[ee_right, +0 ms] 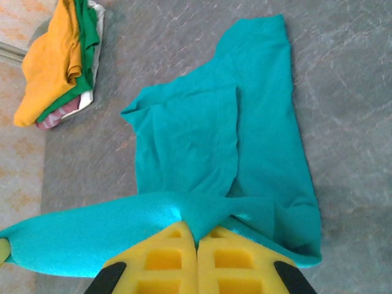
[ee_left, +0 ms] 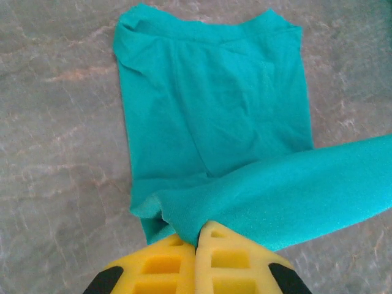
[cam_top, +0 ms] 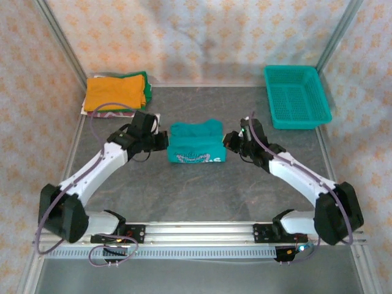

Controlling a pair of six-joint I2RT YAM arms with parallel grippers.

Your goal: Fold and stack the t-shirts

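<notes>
Bare table (cam_top: 184, 193) open in front; basket (cam_top: 297, 98) and folded stack (cam_top: 116, 92) seemingly block far corners.

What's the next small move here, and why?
Left gripper and right gripper are both shut on the teal t-shirt, a band of it lifted taut between them, the rest flat on the table. So probably: carry that edge together across the flat part and lower it, before opening.

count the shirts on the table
4. Teal shirt mid-table; orange shirt, green shirt and patterned shirt stacked at the far left corner. More may hide inside that stack.
</notes>
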